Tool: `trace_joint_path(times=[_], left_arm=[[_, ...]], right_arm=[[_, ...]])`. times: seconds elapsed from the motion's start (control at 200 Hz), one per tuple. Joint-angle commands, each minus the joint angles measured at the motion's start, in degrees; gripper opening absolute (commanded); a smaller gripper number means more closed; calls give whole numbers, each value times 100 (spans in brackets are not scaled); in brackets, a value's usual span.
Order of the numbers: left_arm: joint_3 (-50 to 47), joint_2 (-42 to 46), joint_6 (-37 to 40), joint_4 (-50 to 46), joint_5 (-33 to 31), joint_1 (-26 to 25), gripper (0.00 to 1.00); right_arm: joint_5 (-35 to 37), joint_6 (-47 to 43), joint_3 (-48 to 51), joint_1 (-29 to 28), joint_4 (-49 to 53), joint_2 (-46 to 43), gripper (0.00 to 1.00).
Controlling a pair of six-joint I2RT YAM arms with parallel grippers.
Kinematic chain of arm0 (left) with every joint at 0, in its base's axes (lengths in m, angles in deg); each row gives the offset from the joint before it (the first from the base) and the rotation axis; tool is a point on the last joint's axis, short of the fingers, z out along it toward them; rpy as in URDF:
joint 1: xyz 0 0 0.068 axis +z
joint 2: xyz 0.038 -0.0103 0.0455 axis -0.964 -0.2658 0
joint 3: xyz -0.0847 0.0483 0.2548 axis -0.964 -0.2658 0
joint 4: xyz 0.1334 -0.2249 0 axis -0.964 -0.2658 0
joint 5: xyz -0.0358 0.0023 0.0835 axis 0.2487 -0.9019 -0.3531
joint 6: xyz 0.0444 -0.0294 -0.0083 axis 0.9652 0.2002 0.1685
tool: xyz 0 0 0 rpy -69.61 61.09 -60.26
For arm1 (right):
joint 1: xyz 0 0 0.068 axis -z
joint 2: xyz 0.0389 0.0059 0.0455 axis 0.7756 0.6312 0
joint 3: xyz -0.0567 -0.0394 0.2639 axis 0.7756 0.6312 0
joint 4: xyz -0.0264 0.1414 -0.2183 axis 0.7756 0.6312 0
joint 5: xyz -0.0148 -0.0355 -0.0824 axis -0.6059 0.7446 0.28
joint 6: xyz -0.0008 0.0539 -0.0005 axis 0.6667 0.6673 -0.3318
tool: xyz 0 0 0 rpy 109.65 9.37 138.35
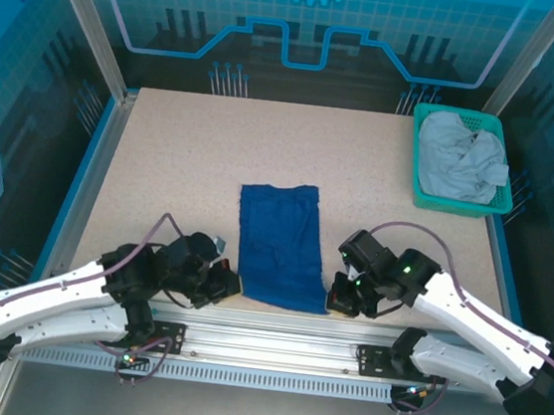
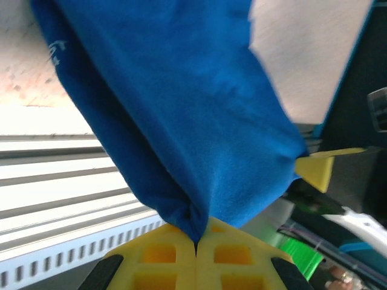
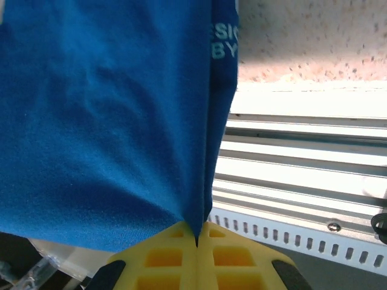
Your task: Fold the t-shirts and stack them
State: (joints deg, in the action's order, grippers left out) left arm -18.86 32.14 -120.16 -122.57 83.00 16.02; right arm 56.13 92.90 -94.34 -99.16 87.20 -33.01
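Blue t-shirt point(image 1: 278, 243), folded to a narrow strip, lies well left of and nearer than the teal basket point(image 1: 438, 202); its long axis runs near-to-far. Your left gripper point(image 1: 231, 284) and right gripper point(image 1: 335, 299) each clamp a near corner. Grey t-shirt point(image 1: 460, 160), unfolded, waits in that basket; stacking remains.

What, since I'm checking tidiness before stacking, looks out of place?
Grey shirt lies crumpled, unfolded, in the basket at the far right corner. Blue shirt has its near end lifted, its near corners pinched by the left pincer and right pincer; nothing else stands out.
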Motion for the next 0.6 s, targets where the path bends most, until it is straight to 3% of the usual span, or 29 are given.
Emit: trace_joint_path(times=[0.0,0.085,0.205,0.37,0.595], left_arm=[[442,-17,23,-488,-800,45,0],[470,-6,-93,-442,-972,284,0],[413,-50,-101,-81,-813,1003,0],[413,-603,161,600,-13,2143,0],[964,-1731,799,904,654,3174,0]], right_arm=[[500,36,-605,197,653,103,0],[547,-204,-982,495,562,422,0],[582,-634,-1555,933,426,1034,0],[417,-1074,-2076,1527,176,1781,0],[387,-1405,-2917,1923,30,2810,0]])
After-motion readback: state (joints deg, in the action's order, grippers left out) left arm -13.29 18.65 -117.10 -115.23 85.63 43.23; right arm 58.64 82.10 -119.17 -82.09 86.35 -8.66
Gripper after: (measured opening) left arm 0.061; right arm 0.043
